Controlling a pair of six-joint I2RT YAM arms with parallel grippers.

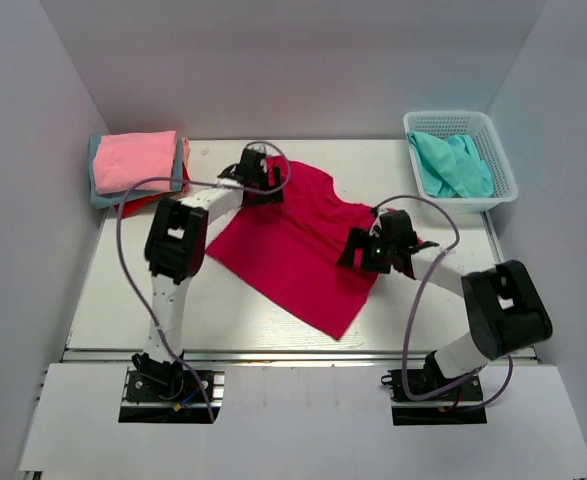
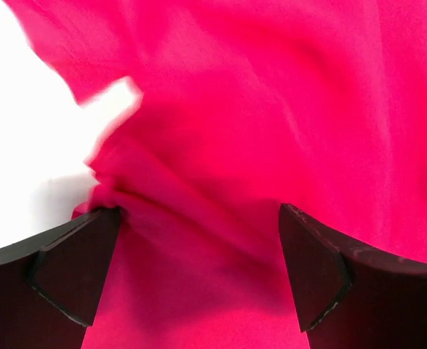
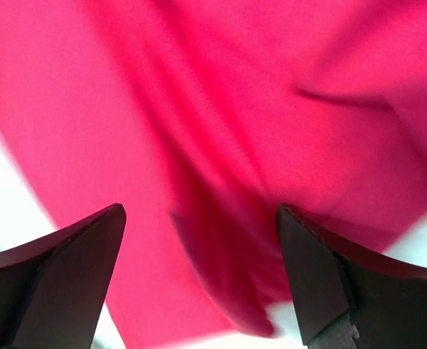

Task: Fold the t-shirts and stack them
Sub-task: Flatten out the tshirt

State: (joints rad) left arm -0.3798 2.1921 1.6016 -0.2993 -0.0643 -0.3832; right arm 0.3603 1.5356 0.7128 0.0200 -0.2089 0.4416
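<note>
Where crimson t-shirt (image 1: 293, 250) fills wrist views, blurred — edges cropped

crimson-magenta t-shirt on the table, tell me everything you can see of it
The crimson-magenta soft cloth t-shirt lies spread out and unfolded, slantwise on the middle of the white table. It is one colour all over, with wrinkles and a few raised folds. One corner points toward the near edge. The open left hand is over its far end and the open right hand over its right edge; whether either touches the cloth cannot be told.
</note>
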